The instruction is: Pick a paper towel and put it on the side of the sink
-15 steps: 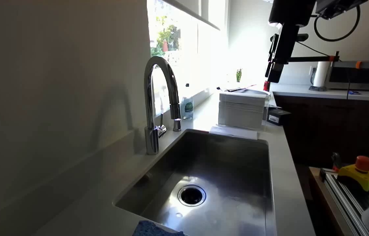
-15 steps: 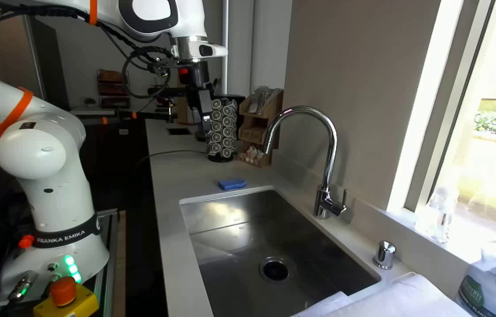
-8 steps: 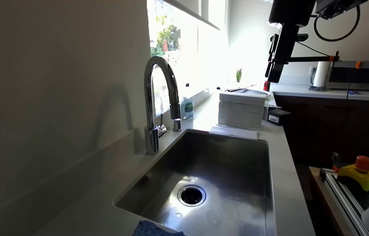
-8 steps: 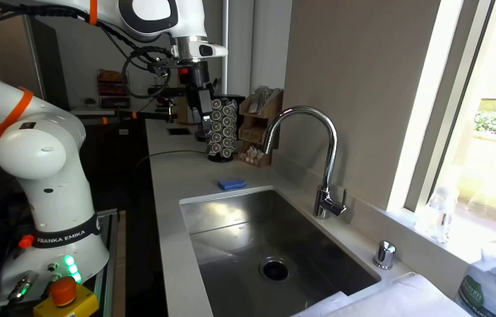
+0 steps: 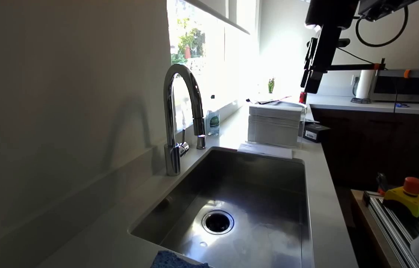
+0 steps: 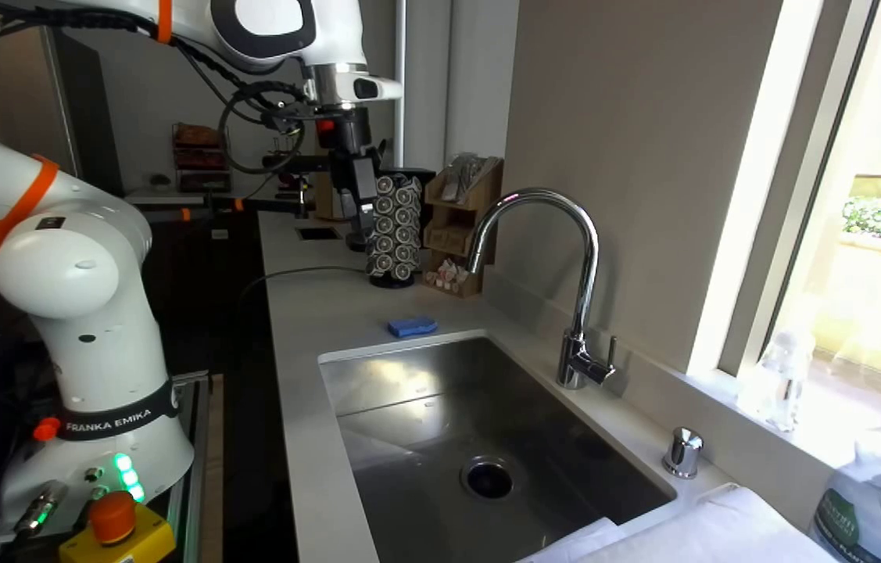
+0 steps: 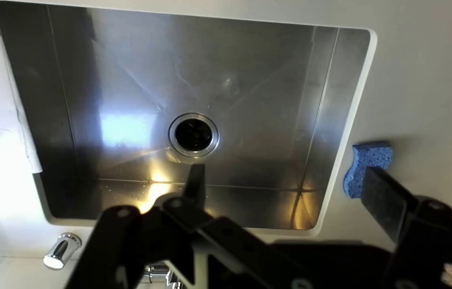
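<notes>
The paper towel (image 5: 265, 149), a thin flat white sheet, lies at the sink's far edge in an exterior view, slightly over the rim and against the white block. Only its corner shows beside the basin in an exterior view, as the paper towel (image 6: 577, 541). The sink (image 7: 250, 80) is a steel basin with a round drain, seen whole from above in the wrist view. My gripper (image 7: 289, 180) hangs high over the counter, its two fingers wide apart with nothing between them. It is well clear of the sheet, which sits at the wrist view's left edge.
An arched chrome tap (image 5: 179, 111) rises beside the basin. The white boxy block (image 5: 274, 124) stands behind the sheet. A blue sponge (image 6: 412, 327) lies on the counter by the rim. Nearby are a pod tower (image 6: 393, 227), a wooden rack (image 6: 460, 234) and a soap bottle (image 6: 874, 489).
</notes>
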Robot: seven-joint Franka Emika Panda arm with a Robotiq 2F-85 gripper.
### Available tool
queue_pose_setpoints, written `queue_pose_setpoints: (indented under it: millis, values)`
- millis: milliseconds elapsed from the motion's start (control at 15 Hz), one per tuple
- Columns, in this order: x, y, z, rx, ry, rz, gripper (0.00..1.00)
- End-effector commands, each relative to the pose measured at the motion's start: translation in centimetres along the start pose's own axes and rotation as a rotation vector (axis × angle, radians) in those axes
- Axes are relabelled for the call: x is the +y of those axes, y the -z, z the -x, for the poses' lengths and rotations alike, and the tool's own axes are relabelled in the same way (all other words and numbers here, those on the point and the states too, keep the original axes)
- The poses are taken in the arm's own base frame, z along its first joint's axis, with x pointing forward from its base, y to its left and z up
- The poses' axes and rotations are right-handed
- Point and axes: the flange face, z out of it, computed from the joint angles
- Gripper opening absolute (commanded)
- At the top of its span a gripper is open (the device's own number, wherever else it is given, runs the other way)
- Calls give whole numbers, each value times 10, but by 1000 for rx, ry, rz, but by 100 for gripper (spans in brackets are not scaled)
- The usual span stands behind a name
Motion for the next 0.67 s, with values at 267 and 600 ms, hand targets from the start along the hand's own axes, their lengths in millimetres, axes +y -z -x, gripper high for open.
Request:
queue_pose_setpoints:
  millis: [267, 600]
  values:
    - [-59, 16, 9, 40, 144, -51, 100]
    - [-79, 24, 16, 60, 191, -58, 100]
